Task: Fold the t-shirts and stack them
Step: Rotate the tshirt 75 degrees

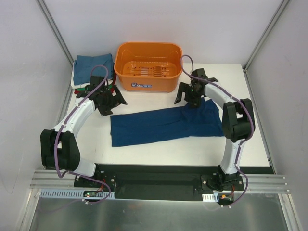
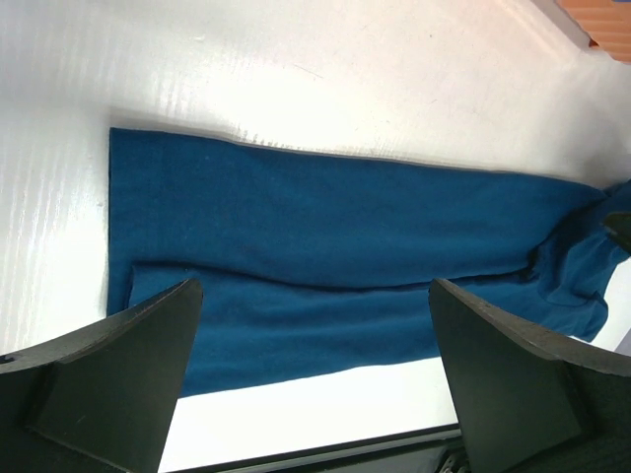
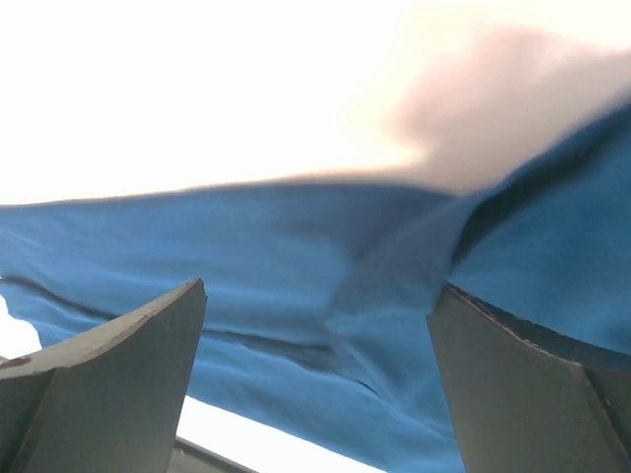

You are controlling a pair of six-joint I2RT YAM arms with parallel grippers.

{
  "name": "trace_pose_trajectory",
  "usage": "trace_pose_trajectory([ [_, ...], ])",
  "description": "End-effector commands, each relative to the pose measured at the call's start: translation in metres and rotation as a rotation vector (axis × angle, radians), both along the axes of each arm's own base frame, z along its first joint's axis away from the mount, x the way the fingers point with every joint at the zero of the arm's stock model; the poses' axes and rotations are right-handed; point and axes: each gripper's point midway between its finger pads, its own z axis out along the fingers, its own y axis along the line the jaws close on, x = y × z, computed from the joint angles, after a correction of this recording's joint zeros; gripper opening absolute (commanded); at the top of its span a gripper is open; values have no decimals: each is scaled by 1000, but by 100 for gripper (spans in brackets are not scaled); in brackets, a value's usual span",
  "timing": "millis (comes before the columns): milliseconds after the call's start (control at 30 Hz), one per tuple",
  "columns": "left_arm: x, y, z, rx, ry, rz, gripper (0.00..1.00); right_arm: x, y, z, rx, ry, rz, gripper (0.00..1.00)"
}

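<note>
Over at the far left corner of the white table (image 1: 144,153), a folded teal-blue t-shirt (image 1: 91,66) lay squared off, well apart from the working space. I took that corner to be where finished pieces were meant to pile up. Just on its near side hung the left gripper (image 1: 109,98), its two dark fingers (image 2: 118,365) spread wide with nothing between them. It was tipped toward the left end of the long cloth, and to my eye it was poised to come down on that end rather than to carry anything.

At the far edge, between the two arms, an orange plastic basket (image 1: 148,67) with a slotted floor stood touching no cloth.

Across the middle of the table stretched the dark navy-blue t-shirt (image 1: 154,129), doubled lengthwise into a long band, with one layer's edge running along its length. Its left end lay flat and square, but the right end was wider and rumpled. That suggested the lengthwise fold was done and the crosswise one was not yet begun.

Over that rumpled right end hovered the right gripper (image 1: 188,98), jaws standing apart and empty, the cloth close beneath them but not pinched. I judged it was placed there to smooth or take up that end.
</note>
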Motion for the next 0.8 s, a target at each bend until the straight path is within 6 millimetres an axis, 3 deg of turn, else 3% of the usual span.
trace_pose_trajectory([
  [0,4,7,9,23,-49,8,99,23,27,22,25,-82,34,95],
  [100,8,2,12,-2,-59,-11,99,17,28,30,-10,-98,46,95],
  [133,9,-1,11,-11,-56,-21,99,14,22,42,-41,-126,34,95],
  [200,11,-9,13,-49,-66,-56,99,-1,9,41,-77,-116,18,95],
  [233,10,-12,12,-59,-64,-70,99,-9,-1,56,-102,-148,-9,96],
  [267,9,-15,11,-66,-63,-84,99,-27,-11,44,-127,-107,-20,97],
  [367,-1,-31,3,-80,-54,-149,99,-64,-26,45,-116,-63,-77,98],
  [400,-9,-35,-6,-81,-28,-170,99,-88,-34,23,-131,12,-85,98],
  [433,-16,-43,-12,-77,-16,-200,99,-100,-35,23,-110,39,-113,99],
  [500,-29,-47,-32,-71,35,-225,99,-122,-45,2,-127,111,-145,97],
  [600,-43,-60,-55,-94,97,-277,99,-125,-62,-18,-141,172,-235,97],
  [700,-51,-74,-74,-96,144,-320,99,-105,-78,-32,-134,183,-281,97],
  [767,-53,-86,-80,-108,152,-349,99,-79,-83,-26,-128,148,-273,97],
])
